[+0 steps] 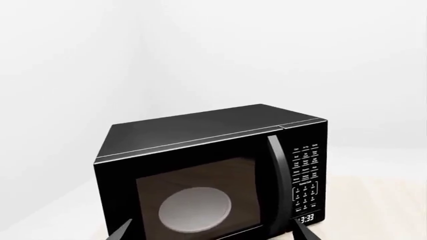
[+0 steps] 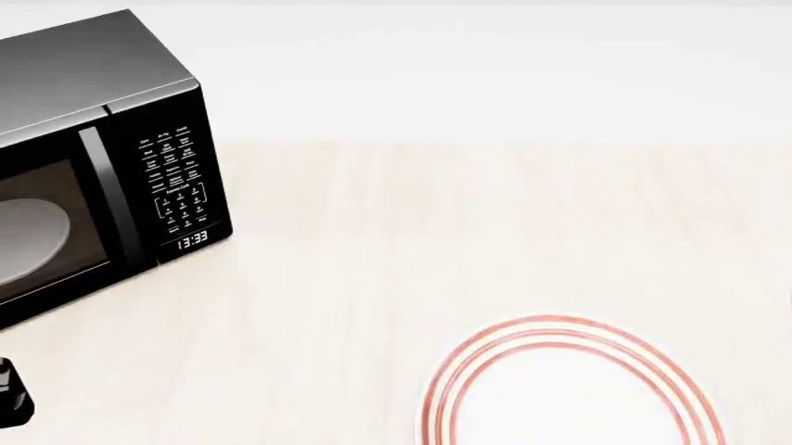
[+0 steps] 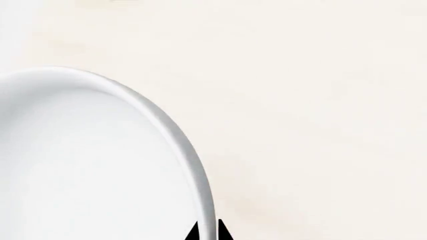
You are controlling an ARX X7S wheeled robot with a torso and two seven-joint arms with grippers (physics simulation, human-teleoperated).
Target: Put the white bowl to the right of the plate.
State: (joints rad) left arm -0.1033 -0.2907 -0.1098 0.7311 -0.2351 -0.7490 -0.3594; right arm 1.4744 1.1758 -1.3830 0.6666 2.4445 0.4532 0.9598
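Observation:
The white bowl [image 3: 87, 160] fills the left part of the right wrist view, its thick rim curving down between my right gripper's [image 3: 207, 231] two dark fingertips. The jaws are closed on the rim, one tip inside and one outside. The bowl and the right gripper are out of the head view. The plate [image 2: 569, 389], white with thin red rings, lies on the table at the bottom of the head view, partly cut off. My left gripper [image 1: 213, 232] is open and empty, its tips spread wide in front of the microwave.
A black microwave [image 2: 111, 93] stands at the table's far left, door shut, with a pale turntable disc [image 1: 195, 206] behind the glass. The light wooden table [image 2: 433, 232] stretches between microwave and plate. A dark part of the left arm [image 2: 10, 394] shows at the left edge.

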